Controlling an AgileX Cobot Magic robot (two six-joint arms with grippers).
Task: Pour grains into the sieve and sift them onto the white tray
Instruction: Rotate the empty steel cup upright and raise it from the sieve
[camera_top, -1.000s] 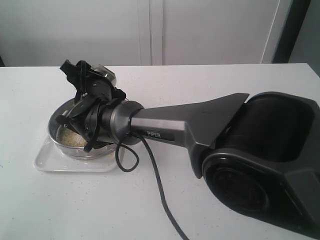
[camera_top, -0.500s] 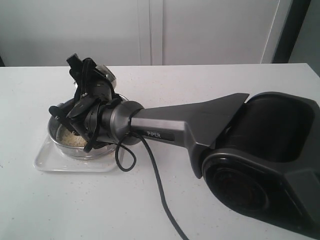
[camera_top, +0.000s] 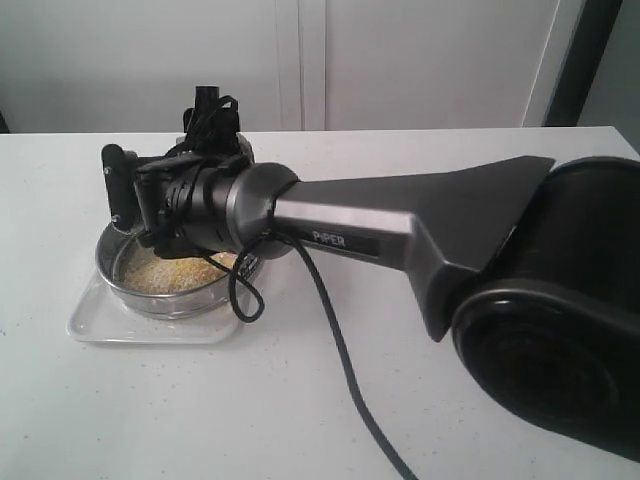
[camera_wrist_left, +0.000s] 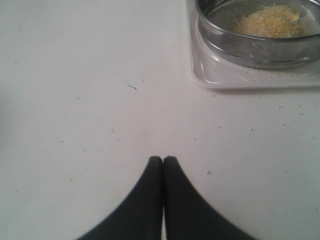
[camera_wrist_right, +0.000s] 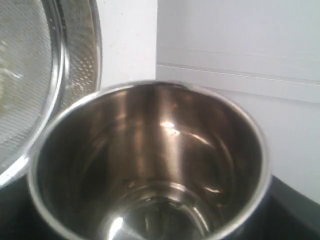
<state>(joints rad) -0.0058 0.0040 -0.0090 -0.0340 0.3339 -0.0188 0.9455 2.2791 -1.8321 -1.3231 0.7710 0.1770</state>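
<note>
The right gripper (camera_top: 135, 200) grips the emptied steel cup (camera_wrist_right: 150, 165) over the far edge of the sieve (camera_top: 150, 297). The sieve holds the grains (camera_top: 165, 270) and sits on the white tray (camera_top: 95, 325) at the table's left. The left gripper (camera_wrist_left: 163, 162), pinched closed and empty, lies well apart from the sieve, so the right arm is nearer.

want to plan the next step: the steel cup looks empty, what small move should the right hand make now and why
Probably swing the right hand clear of the sieve and set the steel cup down on the table. The cup's inside shows bare, and the grains lie heaped in the sieve on the white tray, ready for sifting.
</note>
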